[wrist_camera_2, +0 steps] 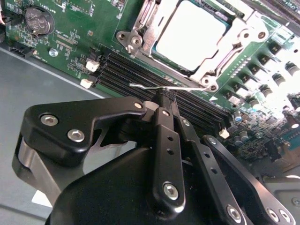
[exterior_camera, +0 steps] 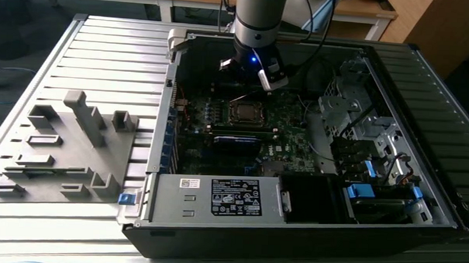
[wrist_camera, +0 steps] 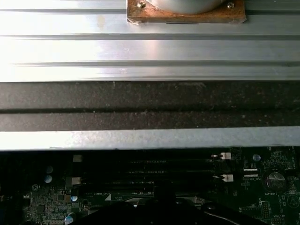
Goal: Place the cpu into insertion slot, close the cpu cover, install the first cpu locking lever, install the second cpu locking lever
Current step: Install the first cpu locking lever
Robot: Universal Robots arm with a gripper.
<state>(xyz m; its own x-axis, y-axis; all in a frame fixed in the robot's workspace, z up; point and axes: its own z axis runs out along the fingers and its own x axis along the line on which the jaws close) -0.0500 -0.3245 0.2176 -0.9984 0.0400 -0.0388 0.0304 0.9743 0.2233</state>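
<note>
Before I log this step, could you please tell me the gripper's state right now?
Gripper: closed, holding nothing, near the thin silver wire locking lever.

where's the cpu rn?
The cpu sits in its socket, framed by the cover, with memory slots between it and the tool in the second wrist view; mid-board under the arm in the exterior view.

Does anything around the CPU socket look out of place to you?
A thin locking lever juts free beside the socket, seemingly unlatched, near the gripper; the cpu lies flat within the cpu cover.
</note>
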